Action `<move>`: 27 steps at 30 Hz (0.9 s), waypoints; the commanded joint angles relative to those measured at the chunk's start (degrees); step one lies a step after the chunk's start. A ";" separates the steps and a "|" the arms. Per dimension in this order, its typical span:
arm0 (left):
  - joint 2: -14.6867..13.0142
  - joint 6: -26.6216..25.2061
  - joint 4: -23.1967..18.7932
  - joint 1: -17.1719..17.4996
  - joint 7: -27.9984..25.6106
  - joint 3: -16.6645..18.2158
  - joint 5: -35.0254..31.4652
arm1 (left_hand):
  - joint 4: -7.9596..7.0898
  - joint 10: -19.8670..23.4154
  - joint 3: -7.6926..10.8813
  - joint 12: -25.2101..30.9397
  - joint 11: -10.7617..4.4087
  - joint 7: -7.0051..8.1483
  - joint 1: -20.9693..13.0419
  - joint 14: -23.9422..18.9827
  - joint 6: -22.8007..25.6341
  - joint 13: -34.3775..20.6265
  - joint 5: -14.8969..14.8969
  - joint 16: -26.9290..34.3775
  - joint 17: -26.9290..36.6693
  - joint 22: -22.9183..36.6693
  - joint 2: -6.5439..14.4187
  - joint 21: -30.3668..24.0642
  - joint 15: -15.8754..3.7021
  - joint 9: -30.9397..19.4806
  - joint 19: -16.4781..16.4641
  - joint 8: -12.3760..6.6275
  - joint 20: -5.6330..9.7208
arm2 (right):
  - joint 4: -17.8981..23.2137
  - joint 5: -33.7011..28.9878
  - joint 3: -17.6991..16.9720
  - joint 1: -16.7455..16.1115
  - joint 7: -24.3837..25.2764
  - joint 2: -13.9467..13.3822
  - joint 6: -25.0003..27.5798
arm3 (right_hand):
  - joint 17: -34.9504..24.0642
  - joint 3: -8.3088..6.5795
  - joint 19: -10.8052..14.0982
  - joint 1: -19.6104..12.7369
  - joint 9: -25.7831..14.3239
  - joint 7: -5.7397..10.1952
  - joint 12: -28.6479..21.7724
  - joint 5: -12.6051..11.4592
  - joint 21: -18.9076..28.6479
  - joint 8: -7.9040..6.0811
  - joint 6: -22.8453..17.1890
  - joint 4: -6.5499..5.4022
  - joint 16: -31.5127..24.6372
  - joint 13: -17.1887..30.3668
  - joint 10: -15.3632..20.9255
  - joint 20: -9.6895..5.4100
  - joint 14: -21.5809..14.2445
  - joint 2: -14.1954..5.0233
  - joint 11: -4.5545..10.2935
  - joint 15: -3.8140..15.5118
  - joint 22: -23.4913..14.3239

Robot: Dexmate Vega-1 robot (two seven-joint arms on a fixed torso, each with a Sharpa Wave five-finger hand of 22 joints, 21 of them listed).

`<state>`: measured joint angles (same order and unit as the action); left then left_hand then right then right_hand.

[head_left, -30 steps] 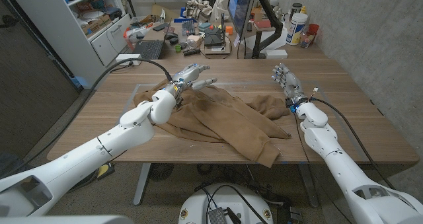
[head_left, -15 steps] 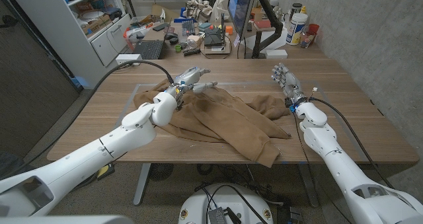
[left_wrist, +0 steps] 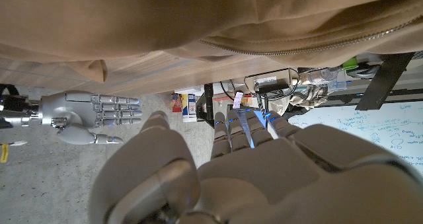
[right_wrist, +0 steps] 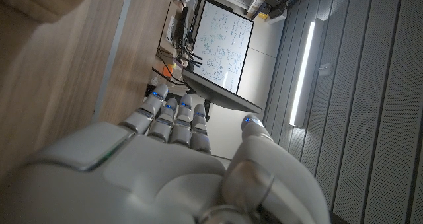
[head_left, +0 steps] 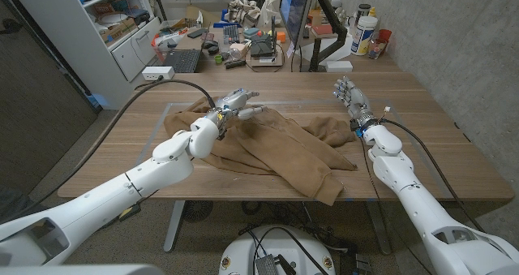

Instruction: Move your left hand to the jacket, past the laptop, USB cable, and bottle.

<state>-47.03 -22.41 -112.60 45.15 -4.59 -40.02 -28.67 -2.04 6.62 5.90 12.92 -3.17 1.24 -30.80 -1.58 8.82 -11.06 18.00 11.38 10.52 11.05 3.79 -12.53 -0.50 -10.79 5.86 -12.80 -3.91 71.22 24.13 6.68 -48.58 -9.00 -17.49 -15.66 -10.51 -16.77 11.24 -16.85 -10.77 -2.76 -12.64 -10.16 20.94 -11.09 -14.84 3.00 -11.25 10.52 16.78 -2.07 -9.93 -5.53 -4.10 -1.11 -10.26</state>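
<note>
Under left hand [head_left: 235, 102], jacket [head_left: 276, 145] partly hidden

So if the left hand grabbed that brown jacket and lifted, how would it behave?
Probably floppy: the jacket lies crumpled in soft folds on the table. Likely to drape and trail, since it is spread wide beneath the left hand. Pushed, it would likely bunch rather than slide whole.

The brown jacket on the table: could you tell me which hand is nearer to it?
Left. The left hand is over the jacket near its far edge; the right hand stands apart, beyond its right end.
</note>
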 commanded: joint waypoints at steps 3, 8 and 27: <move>1.44 0.20 2.53 -1.07 1.53 -2.03 0.29 | 0.01 0.21 -0.11 -0.15 -0.42 -0.22 -0.57 -0.54 0.54 -0.22 -0.14 -0.02 0.26 0.23 -0.04 -0.05 -0.35 -0.16 0.11 0.11 -0.18 | -0.01 0.50 -0.34 -0.14 -0.22 -0.37 -0.06 | -0.25 -0.23 0.65 -0.39 -0.12 -0.07 0.09 -0.41 -0.12 -0.18 -0.33 0.36 0.15 0.15 0.34 -0.45 -0.68 0.08 -0.07 0.00 -0.13; 2.15 0.59 3.62 -1.44 1.47 -2.87 0.23 | 0.01 0.27 -0.14 -0.17 -0.37 -0.08 -0.60 -0.59 0.46 -0.23 -0.17 -0.02 0.27 0.23 -0.01 -0.03 -0.32 -0.17 0.19 0.20 -0.20 | 0.10 0.43 -0.33 -0.21 -0.16 -0.50 0.15 | -0.25 -0.23 0.67 -0.37 -0.12 -0.04 0.05 -0.41 -0.21 -0.17 -0.31 0.36 0.17 0.16 0.48 -0.43 -0.68 0.07 -0.23 -0.03 -0.13; 2.00 -0.39 3.54 -1.62 1.79 -3.87 -0.97 | 0.00 0.38 -0.23 -0.28 -0.54 0.02 -0.69 -0.61 0.97 -0.24 -0.26 -0.08 0.28 0.24 0.12 -0.03 -0.36 -0.18 0.30 0.21 -0.37 | -1.77 -0.03 0.25 1.12 -0.95 0.21 -0.49 | -0.25 -0.22 0.81 -0.31 -0.12 0.00 0.11 -0.40 -0.49 -0.19 -0.41 0.42 0.19 0.16 0.46 -0.39 -0.71 0.02 -0.09 -0.02 -0.14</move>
<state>-44.98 -22.00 -108.86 43.74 -2.94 -43.41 -28.71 -2.05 6.94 5.91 12.70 -3.48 1.34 -30.80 -1.90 9.33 -11.06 17.79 11.39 10.52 11.05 3.78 -12.53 -0.81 -10.79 5.86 -12.81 -3.90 70.69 24.48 6.59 -48.28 -9.43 -17.75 -15.66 -10.51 -16.95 11.62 -16.85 -10.77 -2.76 -12.64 -10.16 20.50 -11.09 -14.84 3.17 -11.25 10.52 16.78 -2.45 -10.14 -5.53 -4.10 -1.32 -10.26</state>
